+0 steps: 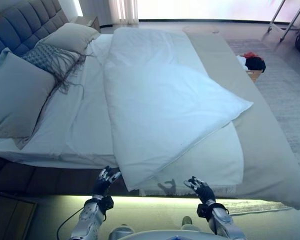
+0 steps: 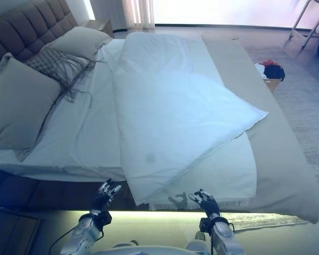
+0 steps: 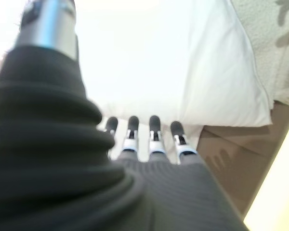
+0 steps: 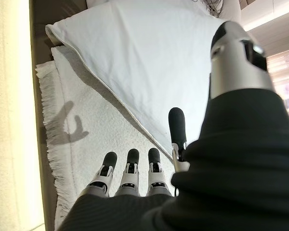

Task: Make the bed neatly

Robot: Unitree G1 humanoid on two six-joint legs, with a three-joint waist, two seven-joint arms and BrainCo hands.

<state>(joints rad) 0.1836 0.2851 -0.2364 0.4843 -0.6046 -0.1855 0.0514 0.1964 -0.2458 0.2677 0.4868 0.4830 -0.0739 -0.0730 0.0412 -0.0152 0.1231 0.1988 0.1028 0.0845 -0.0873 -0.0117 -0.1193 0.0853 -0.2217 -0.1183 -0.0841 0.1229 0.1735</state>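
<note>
A white duvet (image 1: 160,105) lies crooked on the bed, folded back on itself, with one corner (image 1: 246,105) pointing to the right and its near corner (image 1: 132,182) hanging over the bed's near edge. Under it lies a white fringed blanket (image 1: 215,160) on a beige bedspread (image 1: 270,150). My left hand (image 1: 106,181) is open just left of the duvet's near corner, holding nothing. My right hand (image 1: 200,189) is open above the blanket's fringed edge (image 4: 50,125), holding nothing. Two grey pillows (image 1: 17,95) and a fringed cushion (image 1: 50,59) lie at the headboard.
A grey padded headboard (image 1: 20,25) stands at the left. The dark bed base (image 1: 40,180) runs along the near side above a lit floor strip. A box with red and dark cloth (image 1: 252,62) stands on the rug at the right. A metal rack (image 1: 290,20) stands far right.
</note>
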